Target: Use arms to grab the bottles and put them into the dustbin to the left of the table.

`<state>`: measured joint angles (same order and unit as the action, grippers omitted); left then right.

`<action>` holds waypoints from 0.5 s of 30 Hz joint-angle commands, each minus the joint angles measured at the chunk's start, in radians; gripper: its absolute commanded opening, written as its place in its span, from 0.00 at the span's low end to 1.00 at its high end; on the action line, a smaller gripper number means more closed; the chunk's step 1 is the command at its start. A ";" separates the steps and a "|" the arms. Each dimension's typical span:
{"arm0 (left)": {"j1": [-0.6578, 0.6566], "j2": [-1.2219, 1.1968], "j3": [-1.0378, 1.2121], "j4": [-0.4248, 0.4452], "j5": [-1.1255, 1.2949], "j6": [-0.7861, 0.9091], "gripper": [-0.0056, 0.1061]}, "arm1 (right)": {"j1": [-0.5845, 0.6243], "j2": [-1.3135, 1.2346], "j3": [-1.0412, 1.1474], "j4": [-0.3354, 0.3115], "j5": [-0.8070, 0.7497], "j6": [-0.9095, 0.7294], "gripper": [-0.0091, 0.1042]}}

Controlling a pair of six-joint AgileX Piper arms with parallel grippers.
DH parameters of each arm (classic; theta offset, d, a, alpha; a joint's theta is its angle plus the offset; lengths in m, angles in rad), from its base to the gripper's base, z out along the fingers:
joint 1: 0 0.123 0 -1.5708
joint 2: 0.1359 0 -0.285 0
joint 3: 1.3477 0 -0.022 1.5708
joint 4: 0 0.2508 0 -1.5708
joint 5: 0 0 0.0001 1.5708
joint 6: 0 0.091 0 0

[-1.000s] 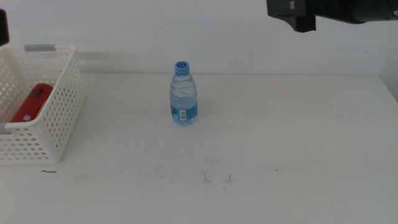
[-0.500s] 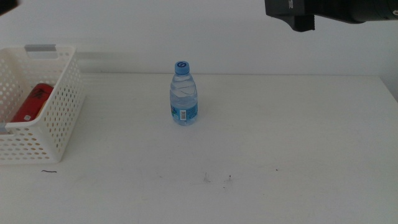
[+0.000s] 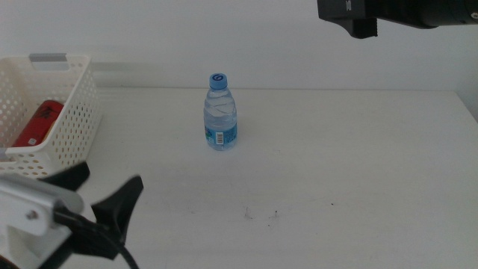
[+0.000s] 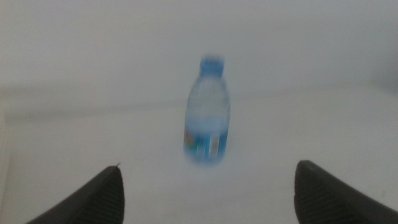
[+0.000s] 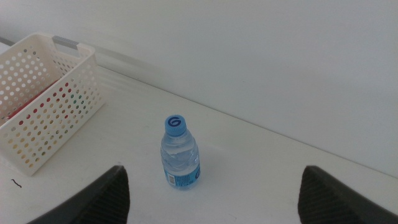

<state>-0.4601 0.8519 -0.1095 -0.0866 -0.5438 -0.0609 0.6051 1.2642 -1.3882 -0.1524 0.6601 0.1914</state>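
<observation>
A small clear-blue water bottle [image 3: 220, 112] with a blue cap stands upright on the white table [image 3: 336, 164], near its far edge. My left gripper [image 3: 101, 190] is low at the front left, open and empty, and faces the bottle [image 4: 207, 112] from a distance. The white perforated dustbin [image 3: 52, 127] sits at the table's left end with a red soda can [image 3: 37, 123] lying in it. High at the upper right hangs the right arm [image 3: 366, 15]. Its gripper [image 5: 214, 171] is open and empty, looking down on the bottle [image 5: 180, 152] and dustbin [image 5: 43, 106].
A few small dark specks [image 3: 261, 215] mark the table's front middle. A white bracket [image 3: 30, 217] on the left arm fills the bottom left corner. The table's far edge meets a plain white wall.
My left gripper has come into the middle view at the bottom left, in front of the dustbin. The bottle, the dustbin and the right arm have stayed where they were.
</observation>
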 commanded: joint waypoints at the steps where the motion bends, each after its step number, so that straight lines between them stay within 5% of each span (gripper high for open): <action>1: -0.008 0.053 0.033 -0.014 -0.081 -0.018 0.89 | 0.003 -0.002 -0.008 -0.003 -0.016 -0.009 0.90; 6: -0.008 0.252 0.032 0.000 -0.328 0.102 0.89 | 0.003 -0.002 -0.008 -0.003 -0.016 -0.009 0.90; 15: -0.008 0.813 -0.239 0.000 -0.564 0.001 0.89 | 0.003 -0.002 -0.008 -0.003 -0.016 -0.009 0.90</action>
<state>-0.4601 1.5945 -0.3051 -0.0910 -1.0546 -0.0345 0.6051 1.2642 -1.3882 -0.1524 0.6601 0.1914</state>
